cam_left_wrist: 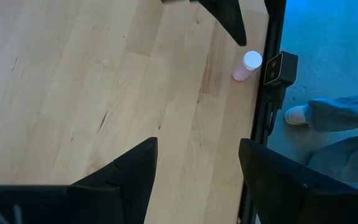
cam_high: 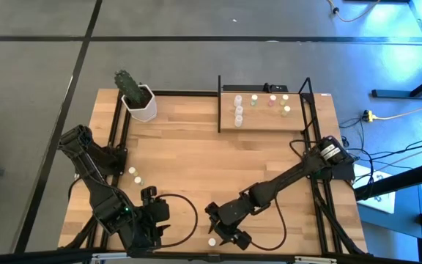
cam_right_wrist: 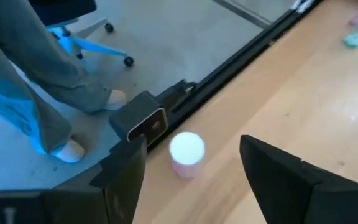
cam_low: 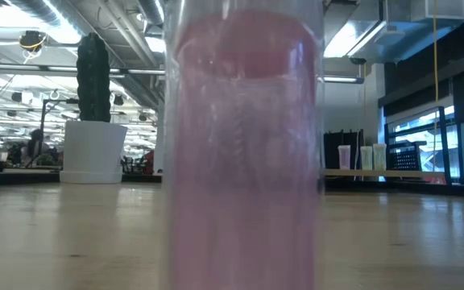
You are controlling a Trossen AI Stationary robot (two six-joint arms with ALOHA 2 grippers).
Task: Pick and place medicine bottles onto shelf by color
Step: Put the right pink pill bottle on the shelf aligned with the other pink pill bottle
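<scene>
We see the right gripper (cam_high: 222, 236) low at the near edge of the tabletop (cam_high: 189, 158), a little right of the middle, its fingers (cam_right_wrist: 291, 180) spread wide with nothing between them but a pink bottle (cam_right_wrist: 186, 154) standing upright on the wood just ahead of them, untouched; from above this white-capped bottle (cam_high: 212, 241) shows just left of the gripper, right beside the black rail and the small camera block (cam_right_wrist: 143, 122) at the tabletop's near edge. That same bottle fills the middle of the low view (cam_low: 244, 145) as a tall pinkish blur. The left gripper (cam_high: 154, 216) waits near the near-left corner, its fingers (cam_left_wrist: 132, 174) also spread and empty over bare wood, and past them we make out the pink bottle (cam_left_wrist: 247, 65) well apart from it. Two more bottles (cam_high: 135, 175) stand on the left side of the tabletop, close together, near the left arm. The shelf (cam_high: 264, 117) sits at the far right of the tabletop, with several bottles on it: whitish ones (cam_high: 238, 110) in a column at its left, and green, pink and yellowish ones (cam_high: 278, 103) farther right. A white pot (cam_high: 141, 104) with a dark plant stands at the far left. A person's trouser legs and shoes (cam_right_wrist: 61, 93) show on the floor beyond the near edge
</scene>
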